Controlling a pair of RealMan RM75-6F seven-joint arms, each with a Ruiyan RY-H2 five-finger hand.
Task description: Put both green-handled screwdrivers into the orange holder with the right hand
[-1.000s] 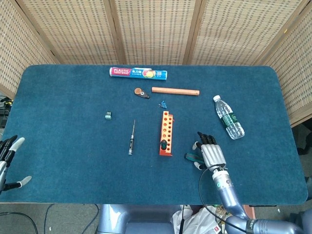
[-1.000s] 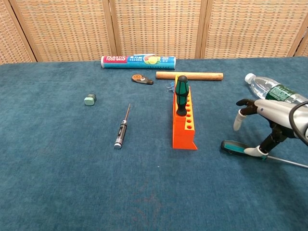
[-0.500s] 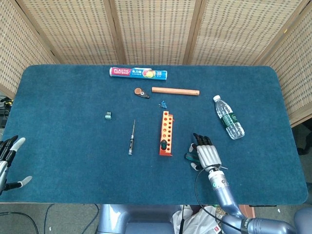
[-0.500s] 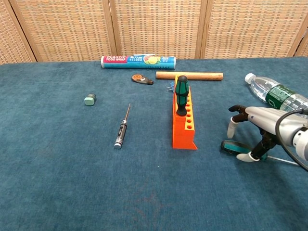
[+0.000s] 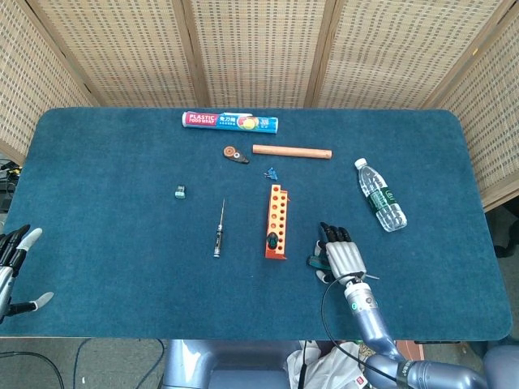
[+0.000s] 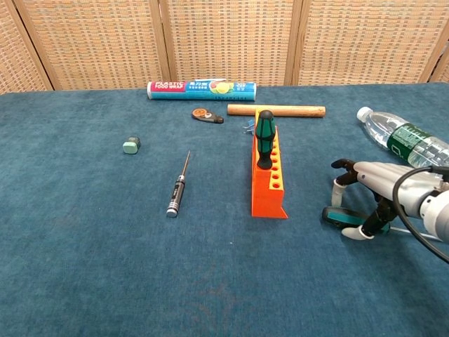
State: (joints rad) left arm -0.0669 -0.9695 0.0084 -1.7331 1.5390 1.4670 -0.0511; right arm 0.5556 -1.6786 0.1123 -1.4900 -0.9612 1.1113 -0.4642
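Green-handled screwdriver (image 6: 342,215) lay flat on worktop (image 6: 84,232); right hand (image 6: 372,188) fingers (image 6: 339,189) arched over it, not yet clasping, for pickup.

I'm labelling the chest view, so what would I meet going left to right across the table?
Green block → black screwdriver → orange holder with one green-handled screwdriver standing in it → second green-handled screwdriver lying flat → right hand → bottle.

screwdriver (image 6: 264,140) in holder (image 6: 269,184), another (image 6: 342,215) right of it
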